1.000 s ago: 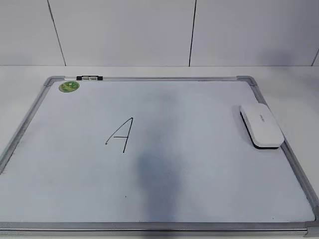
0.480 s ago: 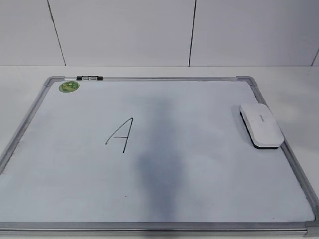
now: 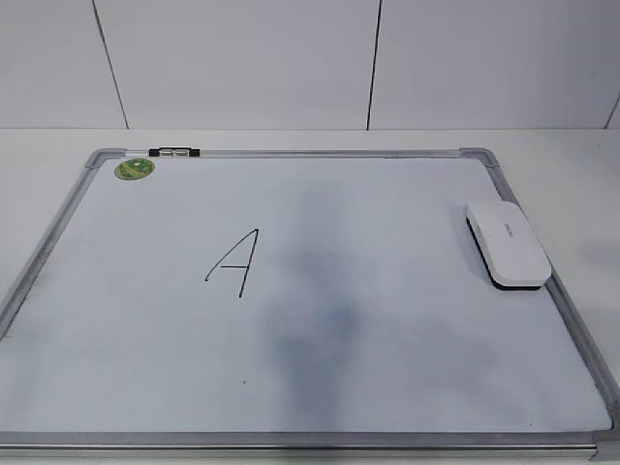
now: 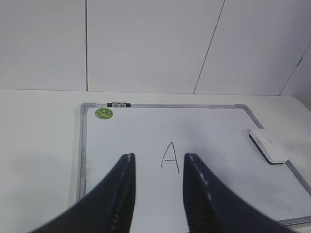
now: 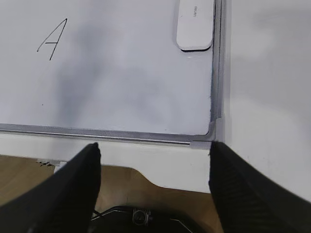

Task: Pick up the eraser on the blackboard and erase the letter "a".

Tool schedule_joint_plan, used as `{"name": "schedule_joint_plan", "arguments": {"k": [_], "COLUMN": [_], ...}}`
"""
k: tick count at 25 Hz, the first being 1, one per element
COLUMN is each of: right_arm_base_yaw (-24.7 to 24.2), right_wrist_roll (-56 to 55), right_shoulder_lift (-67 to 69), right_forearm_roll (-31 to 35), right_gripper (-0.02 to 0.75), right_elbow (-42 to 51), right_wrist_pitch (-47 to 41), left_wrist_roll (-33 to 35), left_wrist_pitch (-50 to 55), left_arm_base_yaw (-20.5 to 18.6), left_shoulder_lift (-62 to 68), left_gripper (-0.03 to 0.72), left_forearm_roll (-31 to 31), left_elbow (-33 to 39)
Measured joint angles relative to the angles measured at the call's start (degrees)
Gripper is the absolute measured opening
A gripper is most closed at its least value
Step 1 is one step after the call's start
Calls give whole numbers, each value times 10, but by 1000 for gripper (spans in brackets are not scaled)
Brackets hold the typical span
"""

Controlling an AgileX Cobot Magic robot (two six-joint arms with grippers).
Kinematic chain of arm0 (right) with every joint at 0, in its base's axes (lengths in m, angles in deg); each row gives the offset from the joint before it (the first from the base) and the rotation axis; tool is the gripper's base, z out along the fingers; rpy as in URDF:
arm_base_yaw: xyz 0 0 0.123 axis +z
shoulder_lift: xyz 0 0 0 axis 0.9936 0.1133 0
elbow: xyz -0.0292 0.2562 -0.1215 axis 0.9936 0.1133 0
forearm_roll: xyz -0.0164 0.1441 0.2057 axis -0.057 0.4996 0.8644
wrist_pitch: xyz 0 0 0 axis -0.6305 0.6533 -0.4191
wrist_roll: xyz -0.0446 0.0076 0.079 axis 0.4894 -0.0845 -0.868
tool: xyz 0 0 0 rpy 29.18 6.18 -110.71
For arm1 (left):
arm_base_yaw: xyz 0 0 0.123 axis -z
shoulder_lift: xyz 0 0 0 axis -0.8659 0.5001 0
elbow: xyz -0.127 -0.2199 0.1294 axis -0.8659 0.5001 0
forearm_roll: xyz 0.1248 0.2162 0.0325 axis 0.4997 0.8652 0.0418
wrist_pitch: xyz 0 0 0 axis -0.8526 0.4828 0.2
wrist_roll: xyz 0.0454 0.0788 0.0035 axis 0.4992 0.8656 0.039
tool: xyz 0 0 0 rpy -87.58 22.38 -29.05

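Eraser (image 5: 195, 24) on blackboard (image 5: 121, 77), well beyond spread right fingers (image 5: 77, 189).

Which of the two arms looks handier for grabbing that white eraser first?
Probably the right. The white rounded plastic eraser lies at the silver-framed whiteboard's right edge, just ahead of the open right tool; the left tool faces the letter.

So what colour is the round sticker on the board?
Green, with a paler pattern; the sticker shows best in the exterior view, at the blackboard's far-left corner.
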Motion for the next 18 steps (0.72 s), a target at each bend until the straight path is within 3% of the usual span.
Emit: {"name": "schedule_joint_plan", "arguments": {"k": [18], "right_arm_base_yaw": [0], "right_wrist_roll": [31], "right_shoulder_lift": [-151], "right_forearm_roll": [-68], "right_gripper": [544], "right_elbow": [171], "right_wrist_pitch": [-2], "left_wrist_roll": [0], "left_wrist_pitch": [0], "left_arm_base_yaw": [21], "left_shoulder_lift": [-139], "left_gripper": [236], "left_forearm_roll": [132], "left_elbow": [284]}}
